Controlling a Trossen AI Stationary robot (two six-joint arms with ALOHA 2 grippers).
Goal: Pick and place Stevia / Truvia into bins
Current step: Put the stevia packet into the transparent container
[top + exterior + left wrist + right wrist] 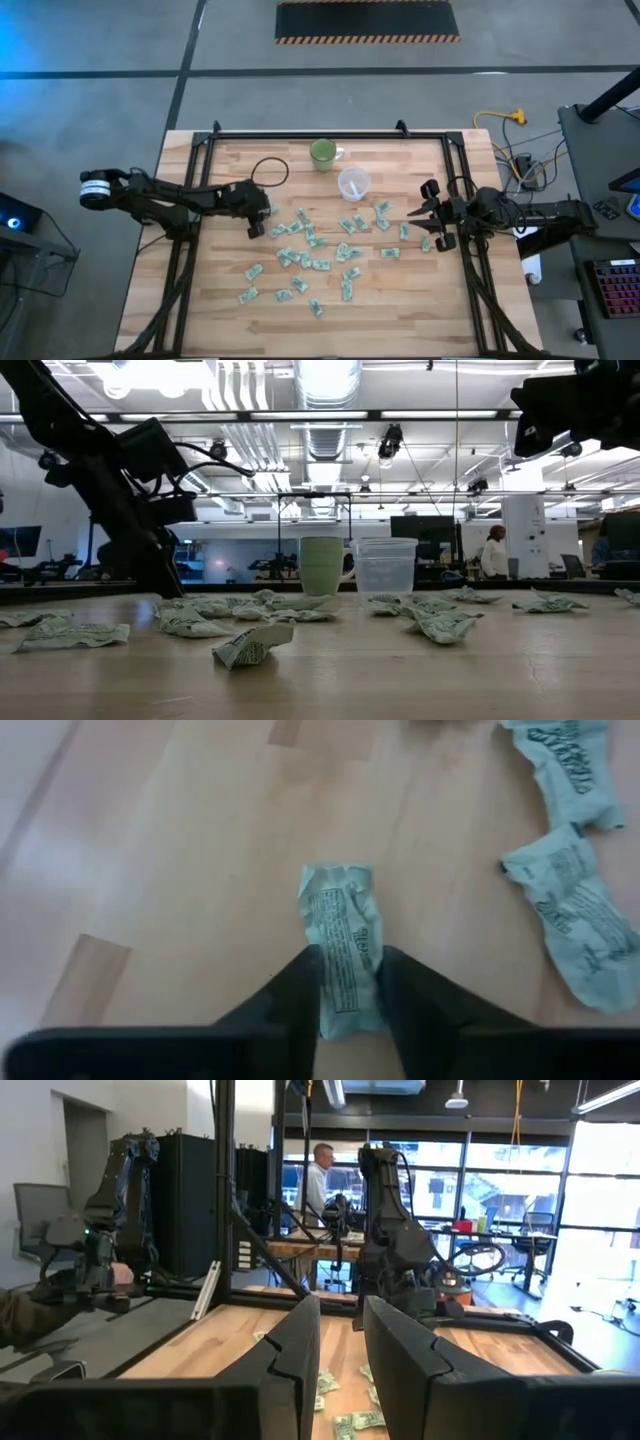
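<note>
Left wrist view: nearest the lens, the left gripper has its two dark fingers pressed against the sides of one crumpled Stevia sachet lying on the worktop; the sachet is pinched but, by the look of it, not yet lifted. Two more sachets lie just beside.

Right wrist view: the right gripper hangs above the worktop, its fingers a narrow gap apart with nothing between them.

Low view: crumpled sachets litter the near worktop; behind them stand the clear cup and a green mug. The cup appears empty, though this is uncertain.

High view: loose sachets spread across the worktop's middle, the clear cup at their far edge, the left gripper at their left fringe, the right gripper at their right. Judged progress: barely begun; nearly all sachets remain to be binned.
</note>
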